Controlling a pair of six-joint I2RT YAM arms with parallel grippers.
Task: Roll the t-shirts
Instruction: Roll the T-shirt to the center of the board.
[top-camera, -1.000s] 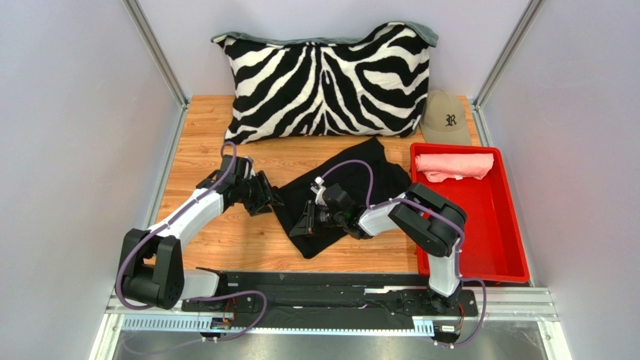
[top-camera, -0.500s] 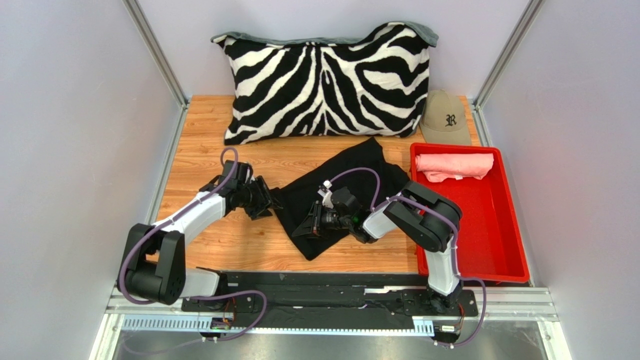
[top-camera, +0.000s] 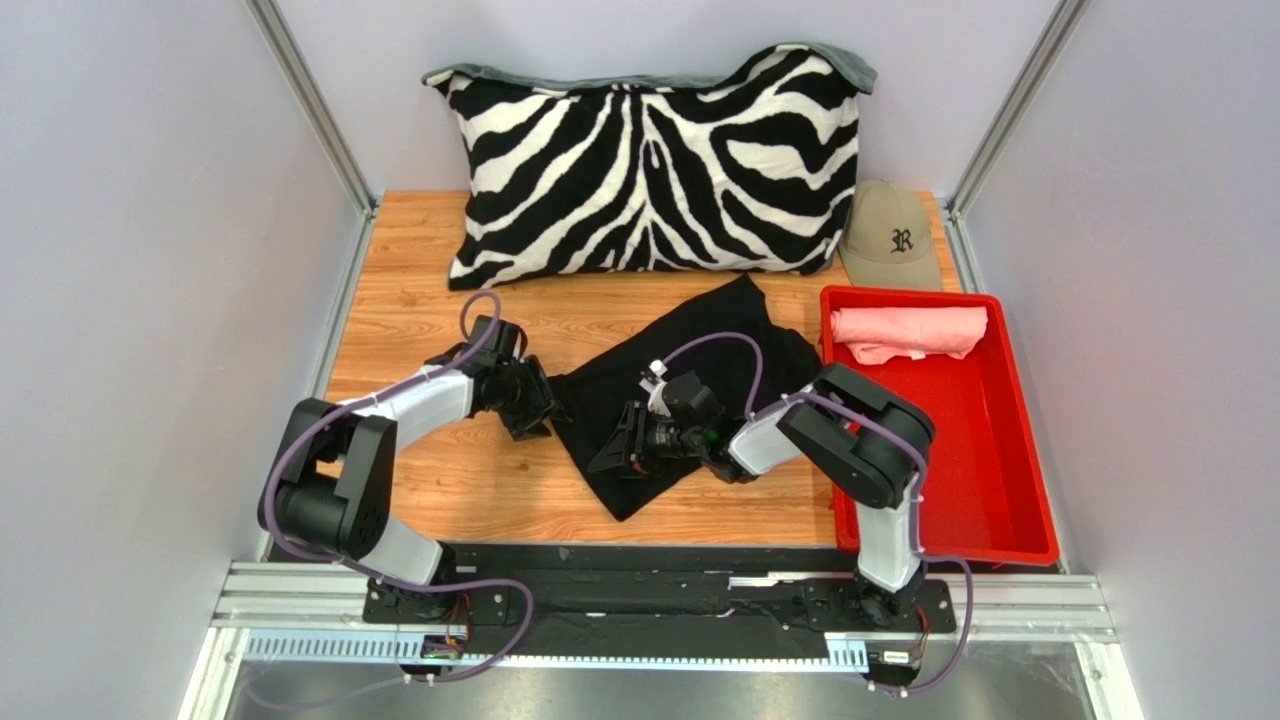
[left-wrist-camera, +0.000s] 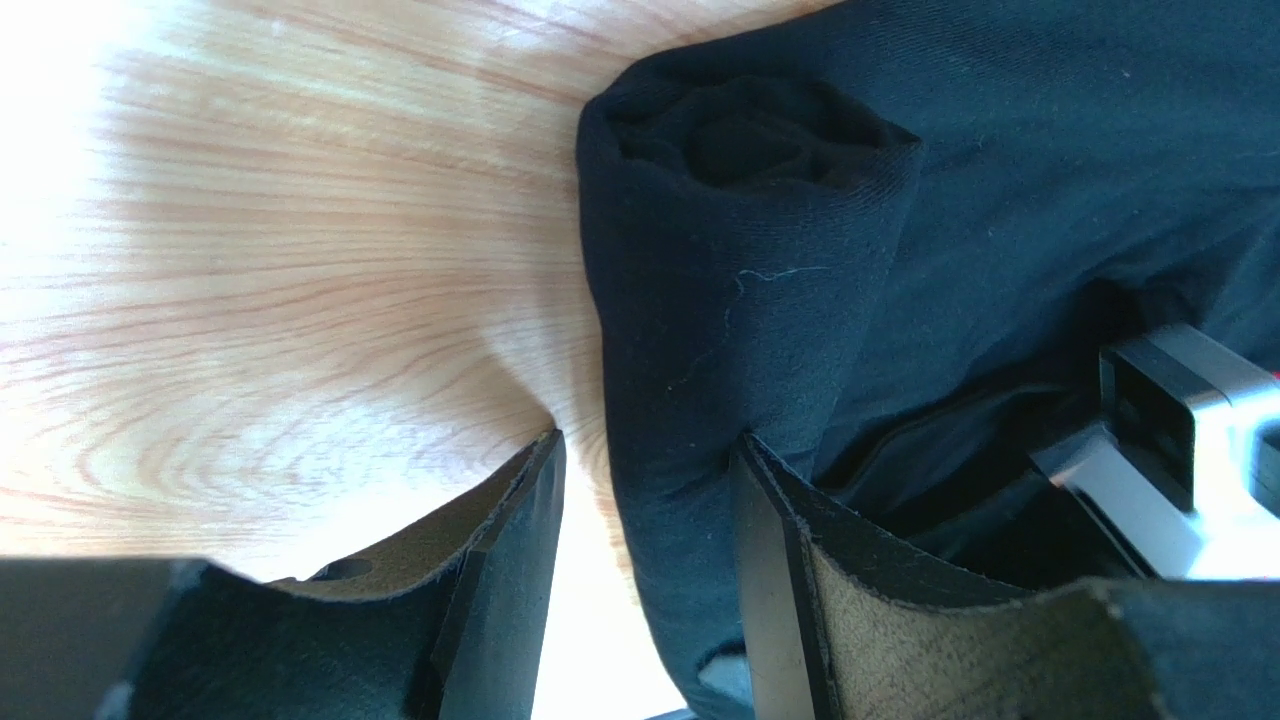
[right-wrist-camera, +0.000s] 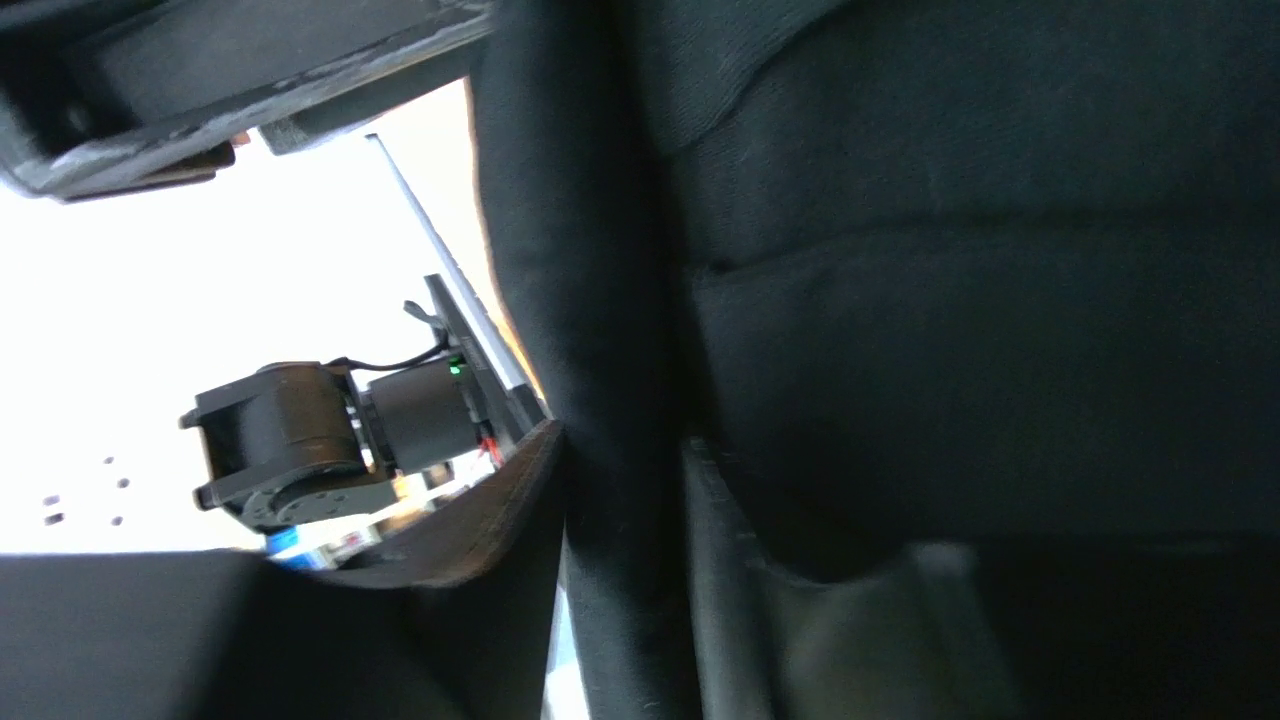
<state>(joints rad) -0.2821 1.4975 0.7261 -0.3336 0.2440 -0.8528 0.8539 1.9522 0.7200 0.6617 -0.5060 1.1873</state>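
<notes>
Wood-grain tabletop is carrying everything, and the zebra-striped pillow is leaning against the back wall along its far edge. The red tray is lying lengthwise on the right side. The black t-shirt is sprawling over the middle of the table between my two arms, its right side reaching just beside the tray and its left edge bunching into a thick rolled fold. The salmon pink t-shirt is lying rolled across the far end of the tray. The tan baseball cap is sitting just behind the tray, beside the pillow's right corner. I am holding my left gripper low at the black shirt's left edge, its jaws spread around the rolled fold: one finger is touching the cloth while the other is standing slightly off it over bare wood. I am reaching my right gripper into the same shirt from the right. A band of black cloth is filling the gap between its fingers, and I cannot tell whether they are pinching it.
</notes>
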